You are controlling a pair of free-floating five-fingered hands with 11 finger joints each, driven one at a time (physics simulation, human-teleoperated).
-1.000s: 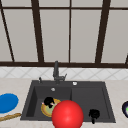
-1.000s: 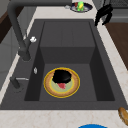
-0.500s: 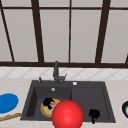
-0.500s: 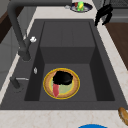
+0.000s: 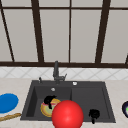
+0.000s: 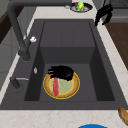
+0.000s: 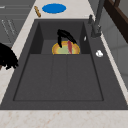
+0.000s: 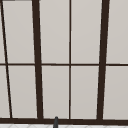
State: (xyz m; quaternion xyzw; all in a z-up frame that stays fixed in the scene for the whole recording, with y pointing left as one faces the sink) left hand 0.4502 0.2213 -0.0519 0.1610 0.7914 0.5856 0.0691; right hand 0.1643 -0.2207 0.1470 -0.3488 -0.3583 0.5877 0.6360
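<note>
Left hand (image 6: 61,72) of mine hovers over the back rim of the one yellow plate (image 6: 72,88) in the sink's (image 6: 67,53) left basin, fingers curled loosely downward and gripping nothing, just beside the single red strip (image 6: 55,87) lying on that plate. My right hand (image 5: 94,114) hangs at the sink's front right edge, fingers drooping and relaxed. I count one blue plate (image 5: 7,102), one red ball (image 5: 67,114) and one faucet (image 5: 56,72).

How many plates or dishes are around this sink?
3. A yellow-rimmed plate lies in the sink's basin under the left hand; a blue plate sits on the left counter; a dark dish holding food sits on the right counter.
</note>
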